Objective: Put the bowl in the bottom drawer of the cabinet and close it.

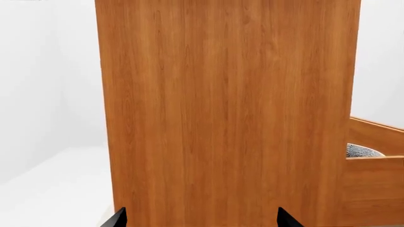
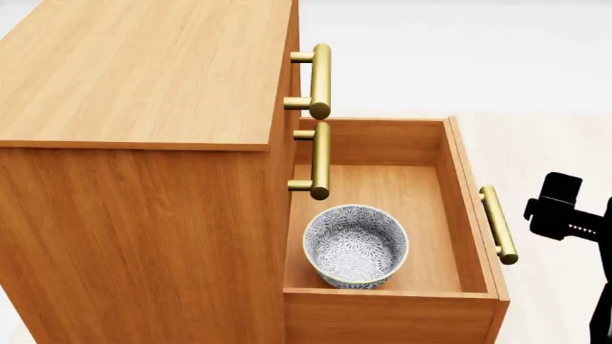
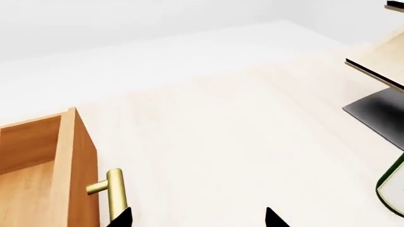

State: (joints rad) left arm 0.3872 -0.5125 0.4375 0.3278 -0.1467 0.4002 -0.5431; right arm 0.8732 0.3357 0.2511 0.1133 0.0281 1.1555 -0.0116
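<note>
The speckled bowl [image 2: 356, 246] sits upright inside the pulled-out bottom drawer [image 2: 469, 215] of the orange-brown cabinet [image 2: 143, 79]; a sliver of the bowl [image 1: 361, 151] also shows in the left wrist view. The drawer's brass handle [image 2: 498, 223] faces my right arm's black body [image 2: 564, 208], which hangs just beyond it. In the right wrist view that handle [image 3: 113, 191] lies by one fingertip of my right gripper [image 3: 198, 218], which is open and holds nothing. My left gripper [image 1: 200, 218] is open too, close against the cabinet's side wall [image 1: 227, 109].
Two upper drawers are shut, their brass handles [image 2: 319, 80] [image 2: 319, 160] sticking out over the open drawer. In the right wrist view a pale rack with a dark base [image 3: 379, 80] stands off to one side, with a green-rimmed object [image 3: 392, 184] at the frame edge.
</note>
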